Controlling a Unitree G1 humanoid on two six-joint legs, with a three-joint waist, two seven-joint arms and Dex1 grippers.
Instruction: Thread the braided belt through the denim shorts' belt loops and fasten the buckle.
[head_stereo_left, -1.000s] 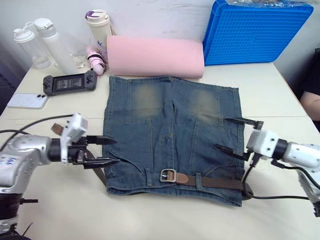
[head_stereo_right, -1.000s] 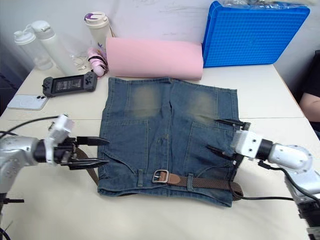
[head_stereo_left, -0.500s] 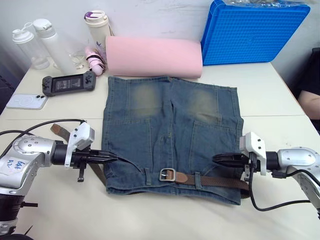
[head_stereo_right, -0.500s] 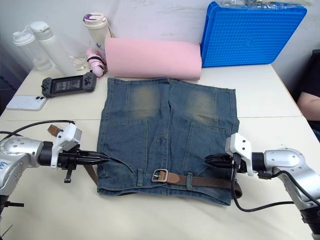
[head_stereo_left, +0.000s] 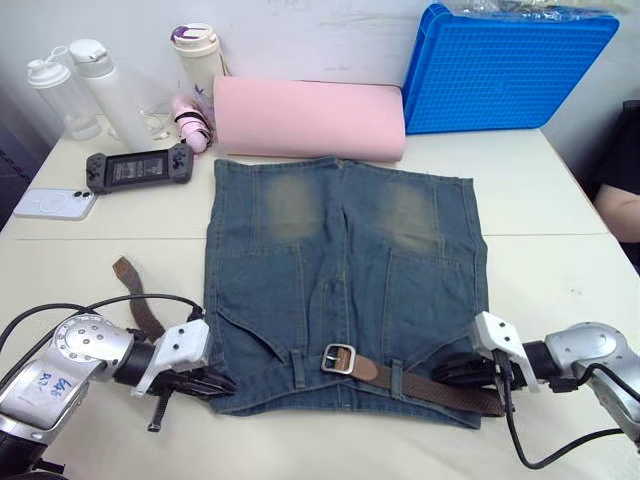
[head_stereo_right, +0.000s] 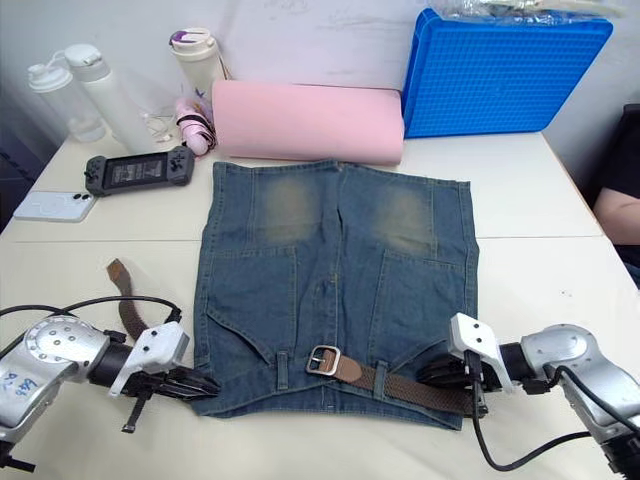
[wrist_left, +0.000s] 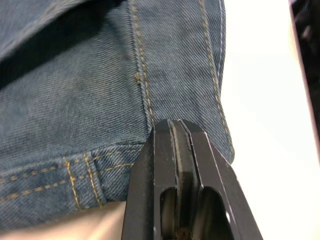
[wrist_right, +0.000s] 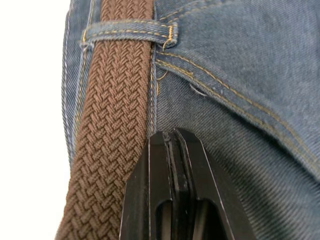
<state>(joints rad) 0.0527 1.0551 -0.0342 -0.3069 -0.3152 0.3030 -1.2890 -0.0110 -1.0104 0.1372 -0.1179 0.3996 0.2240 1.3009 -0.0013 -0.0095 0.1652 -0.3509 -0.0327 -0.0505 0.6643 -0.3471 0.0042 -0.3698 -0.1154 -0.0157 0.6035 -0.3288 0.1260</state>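
Note:
The denim shorts (head_stereo_left: 340, 260) lie flat on the table, waistband toward me. The braided belt (head_stereo_left: 440, 385) runs along the waistband's right half under belt loops (wrist_right: 130, 30), and its silver buckle (head_stereo_left: 340, 357) rests near the middle. The belt's other end (head_stereo_left: 128, 280) sticks out on the table left of the shorts. My left gripper (head_stereo_left: 228, 383) is shut, its tips against the waistband's left corner (wrist_left: 150, 90). My right gripper (head_stereo_left: 442, 369) is shut too, its tips resting on the denim right beside the belt (wrist_right: 115, 130). I see nothing pinched between either pair of fingers.
A pink roll (head_stereo_left: 310, 118) lies behind the shorts, with a blue crate (head_stereo_left: 505, 65) to its right. At the back left stand bottles (head_stereo_left: 110, 90) and a tumbler (head_stereo_left: 198, 55), with a game controller (head_stereo_left: 138, 168) and phone (head_stereo_left: 55, 203) nearby. A person's arm (head_stereo_left: 620, 210) shows at the right edge.
Both grippers closed from wide open and dropped toward the near waistband, the left to its left corner, the right beside the belt. The belt's loose left end now lies uncovered.

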